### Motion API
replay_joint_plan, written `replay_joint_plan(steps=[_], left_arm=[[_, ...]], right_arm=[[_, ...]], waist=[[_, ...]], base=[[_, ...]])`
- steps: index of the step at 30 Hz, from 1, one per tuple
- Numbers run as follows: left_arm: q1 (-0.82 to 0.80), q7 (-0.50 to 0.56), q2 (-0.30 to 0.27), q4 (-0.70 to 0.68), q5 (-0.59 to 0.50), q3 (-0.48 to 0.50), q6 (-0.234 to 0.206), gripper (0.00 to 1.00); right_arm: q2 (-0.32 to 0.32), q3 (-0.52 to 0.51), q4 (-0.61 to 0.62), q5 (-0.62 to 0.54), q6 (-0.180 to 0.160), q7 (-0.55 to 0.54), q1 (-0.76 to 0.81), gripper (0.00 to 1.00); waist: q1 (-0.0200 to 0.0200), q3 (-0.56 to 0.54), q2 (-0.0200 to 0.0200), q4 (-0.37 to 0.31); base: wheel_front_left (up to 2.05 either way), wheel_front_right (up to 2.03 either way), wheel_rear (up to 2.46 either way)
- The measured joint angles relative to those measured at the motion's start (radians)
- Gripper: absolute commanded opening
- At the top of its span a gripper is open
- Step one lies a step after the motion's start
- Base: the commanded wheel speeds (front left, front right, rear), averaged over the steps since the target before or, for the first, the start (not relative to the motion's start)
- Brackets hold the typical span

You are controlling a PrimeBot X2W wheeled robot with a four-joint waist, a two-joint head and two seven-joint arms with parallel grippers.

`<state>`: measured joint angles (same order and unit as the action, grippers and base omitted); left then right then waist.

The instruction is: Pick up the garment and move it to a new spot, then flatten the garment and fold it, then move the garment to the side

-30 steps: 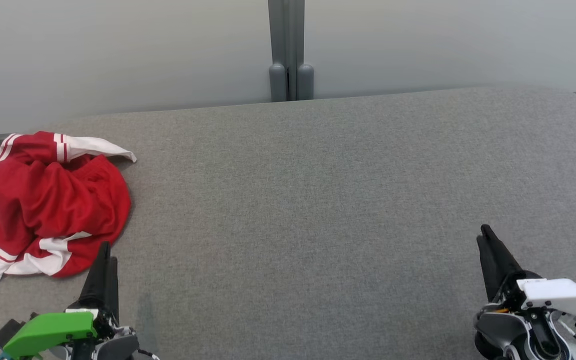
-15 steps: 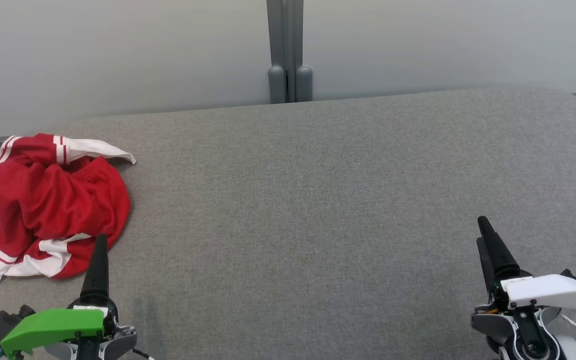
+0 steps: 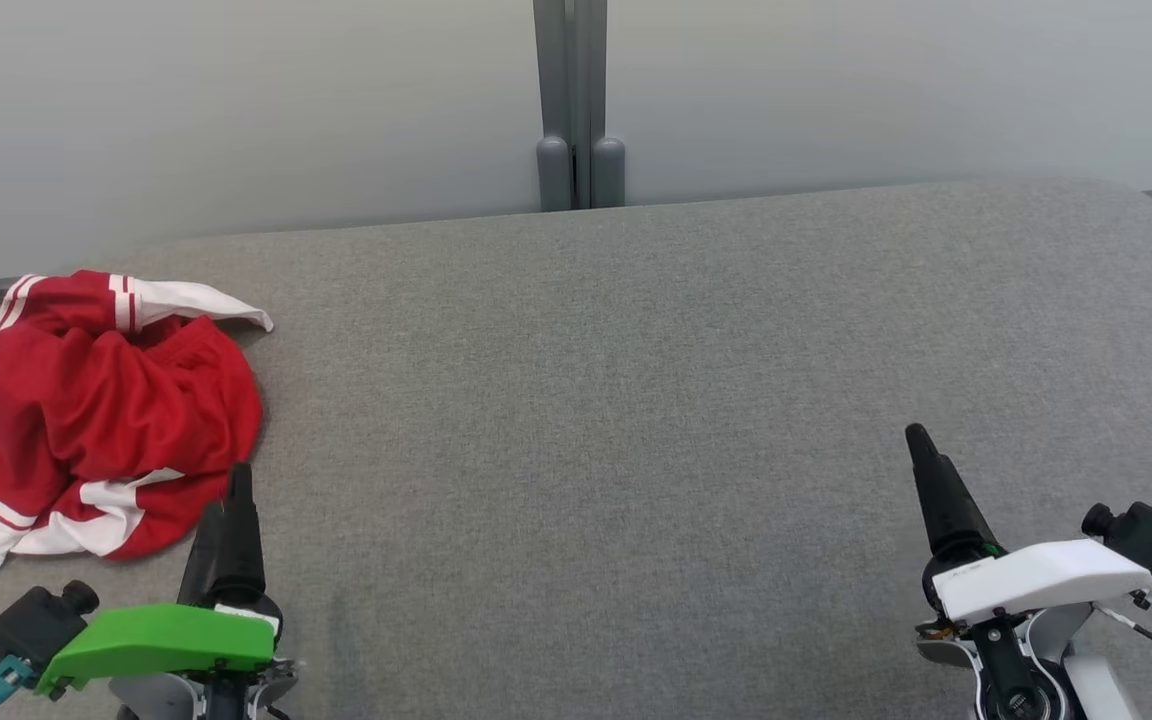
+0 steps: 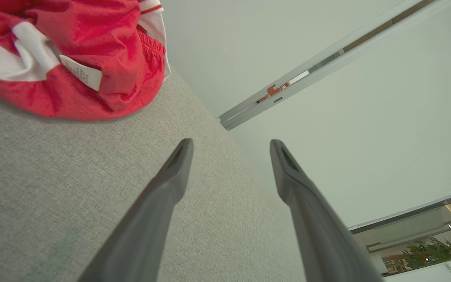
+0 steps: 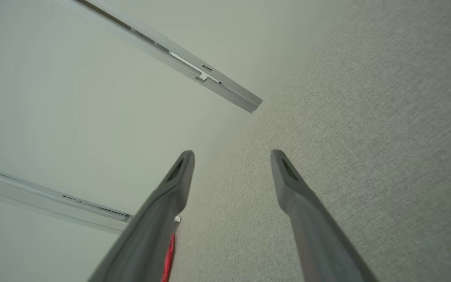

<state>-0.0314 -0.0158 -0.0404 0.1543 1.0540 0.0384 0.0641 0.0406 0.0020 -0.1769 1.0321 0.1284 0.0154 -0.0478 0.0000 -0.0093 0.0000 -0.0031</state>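
**Head view.** A crumpled red-and-white garment (image 3: 96, 420) lies at the left edge of a grey fabric surface (image 3: 596, 400), close to the far edge where the surface meets a pale wall (image 3: 236, 100). A grey post (image 3: 576, 100) divides the wall at the middle. The left gripper (image 3: 234, 490), carried under a green wrist cover (image 3: 161, 640), stands at the lower left with its tips just beside the garment's near red hem. The right gripper (image 3: 921, 445), under a white wrist cover (image 3: 1036, 580), stands at the lower right, well apart from the garment. Both grippers appear edge-on here, so the gap between their fingers cannot be read.

**Left wrist view.** The two dark fingers (image 4: 170, 184) stand spread wide with nothing between them (bare grey fabric and wall fill the gap). The garment sits in the upper left corner of this view, apart from both fingers, and a white sewn-in label (image 4: 82, 72) shows among its red folds.

**Right wrist view.** The right gripper's fingers (image 5: 303, 211) are likewise spread wide and hold nothing. Grey fabric runs along the right side of this view and pale wall along the left. A thin sliver of red (image 5: 168, 254) shows beside the left-hand finger, too small to tell more.
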Motion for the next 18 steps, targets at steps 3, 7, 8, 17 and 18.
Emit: replay_joint_plan(steps=[3,7,8,17,18], left_arm=[[0.001,-0.012,-0.001,-0.007,-0.057,-0.014,-0.012,1.00],[0.006,-0.026,-0.004,-0.012,-0.125,-0.033,-0.028,1.00],[0.009,-0.029,-0.006,-0.013,-0.137,-0.037,-0.030,1.00],[0.022,-0.058,-0.024,-0.022,-0.269,-0.075,-0.059,1.00],[0.022,-0.064,-0.027,-0.024,-0.283,-0.079,-0.063,1.00]], right_arm=[[0.000,0.012,0.006,-0.057,0.000,0.011,0.001,1.00],[0.000,0.024,0.010,-0.129,0.000,0.024,0.003,1.00],[0.001,0.026,0.011,-0.141,0.000,0.029,0.003,1.00],[0.001,0.051,0.017,-0.274,0.000,0.059,0.009,1.00],[0.001,0.054,0.017,-0.286,0.000,0.063,0.010,1.00]], waist=[[0.0000,-0.001,0.0000,0.000],[0.0000,-0.004,0.0000,-0.001],[0.0000,-0.004,0.0000,-0.001],[0.0000,-0.010,0.0000,-0.002],[0.0000,-0.011,0.0000,-0.002]], base=[[0.00,0.00,0.00],[0.00,0.00,0.00],[0.00,0.00,0.00],[0.00,0.00,0.00],[0.00,0.00,0.00]])
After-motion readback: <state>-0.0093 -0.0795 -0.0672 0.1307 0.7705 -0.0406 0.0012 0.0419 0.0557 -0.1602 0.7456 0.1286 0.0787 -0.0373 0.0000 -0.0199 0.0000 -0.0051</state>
